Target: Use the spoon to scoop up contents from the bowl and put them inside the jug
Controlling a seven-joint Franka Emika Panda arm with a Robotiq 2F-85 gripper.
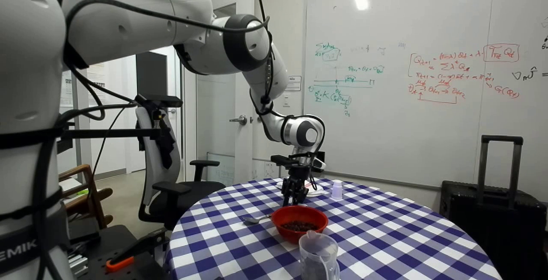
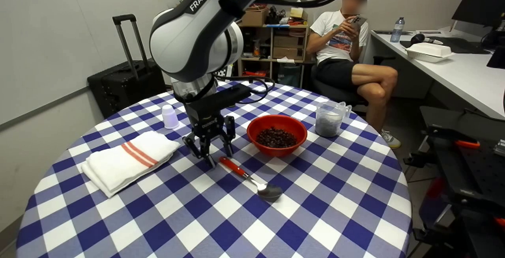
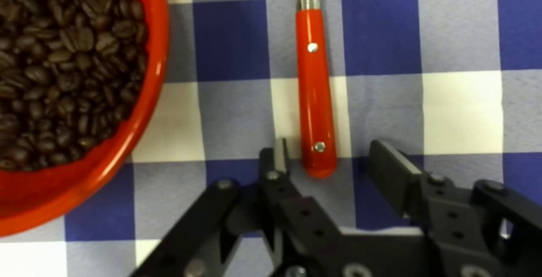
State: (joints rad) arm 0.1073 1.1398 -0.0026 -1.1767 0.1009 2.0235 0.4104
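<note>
The spoon (image 3: 314, 86) lies flat on the round, check-covered table (image 2: 221, 230); in an exterior view its steel end points toward the near edge and its red handle runs back to the gripper (image 3: 331, 152). The fingers (image 3: 389, 179) are spread, one on each side of the handle's butt, and the wrist view shows no contact. The spoon should be light and stiff, nothing to crush. Its glossy, narrow handle may twist in the grip once the far end is loaded, so a hold between the two rivets looks surer than one on the butt, with the pads low against the table.

Toward the left edge a folded white towel (image 2: 130, 159) lies apart from the spoon. Behind the spoon, toward the right edge, the red bowl (image 2: 276, 152) sits upright, holding coffee beans (image 2: 276, 137). It is the likeliest obstacle: its rim is near the finger on that side, and a sideways shift might nudge it. Closer to the right edge stands the clear jug (image 2: 330, 120), something greyish showing inside. Near the back-left edge is a lilac cup (image 2: 170, 116). Beyond the table are a black suitcase (image 2: 124, 84) and a seated person (image 2: 339, 45).
</note>
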